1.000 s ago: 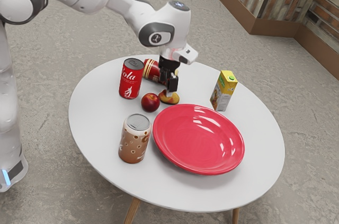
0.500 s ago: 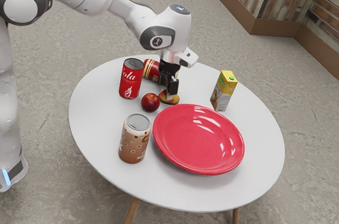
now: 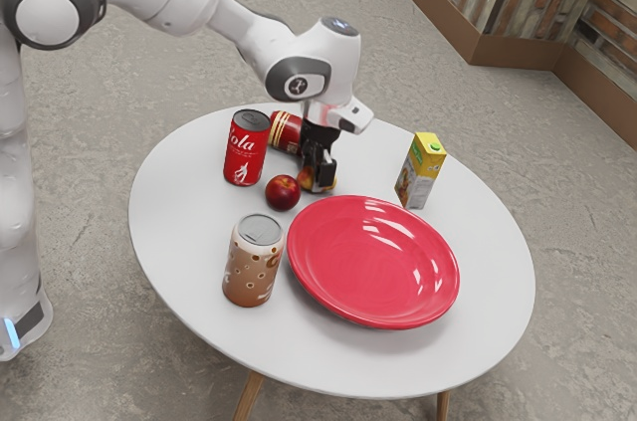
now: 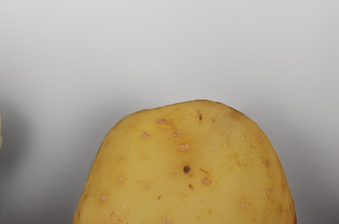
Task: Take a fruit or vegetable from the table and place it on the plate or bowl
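Potato (image 3: pixel 309 180), yellow blushed red, is down at the white worktop (image 3: pixel 189 212), just beside an apple (image 3: pixel 283 191) and the red plate's (image 3: pixel 373 260) far rim, pinched in the black claw (image 3: pixel 318 174); the wrist view adds its tan skin (image 4: pixel 185 171), pale-flecked with one dark spot; a cola can (image 3: pixel 245 147) and a tipped can (image 3: pixel 285 130) crowd close by; a carton (image 3: pixel 420 170) stands apart.

I count seven items on one round table (image 3: pixel 179 232).
- Cans: three. One upright cola can (image 3: pixel 245 147), one red can (image 3: pixel 284 130) on its side, one upright brown spotted can (image 3: pixel 253 260).
- Produce: two. One red apple (image 3: pixel 283 191), one yellow speckled potato (image 4: pixel 185 171).
- Dishes: one red plate (image 3: pixel 373 260).
- Cartons: one juice carton (image 3: pixel 420 170).
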`<state>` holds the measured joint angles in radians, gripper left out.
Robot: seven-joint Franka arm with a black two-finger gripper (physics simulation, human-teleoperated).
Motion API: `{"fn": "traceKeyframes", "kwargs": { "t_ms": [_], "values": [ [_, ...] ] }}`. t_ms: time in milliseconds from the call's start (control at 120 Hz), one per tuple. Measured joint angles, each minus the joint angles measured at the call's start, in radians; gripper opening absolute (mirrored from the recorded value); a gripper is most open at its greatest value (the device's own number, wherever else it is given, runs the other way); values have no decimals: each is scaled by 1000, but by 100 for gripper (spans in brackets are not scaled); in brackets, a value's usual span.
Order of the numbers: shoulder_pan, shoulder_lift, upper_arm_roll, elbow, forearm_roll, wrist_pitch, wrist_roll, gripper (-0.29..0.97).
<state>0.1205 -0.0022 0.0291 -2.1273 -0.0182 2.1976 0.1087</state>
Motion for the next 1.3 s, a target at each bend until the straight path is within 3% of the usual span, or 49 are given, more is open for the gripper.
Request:
{"fn": "traceKeyframes", "kwargs": {
  "t_ms": [142,375,558,867,1058,1167,1300],
  "values": [
    [6,-17,-1,-1,1,1,-6,33],
    [-2,-146,-12,-28,2,-18,-13,33],
    [-10,-197,-144,-22,1,-42,-17,33],
    [-12,-167,-330,94,-2,-94,-21,33],
    [-15,-143,-365,144,4,-124,-23,33],
    [-12,-142,-376,145,8,-133,-19,52],
    [-13,-143,-381,146,16,-139,-13,62]
  ]
}}
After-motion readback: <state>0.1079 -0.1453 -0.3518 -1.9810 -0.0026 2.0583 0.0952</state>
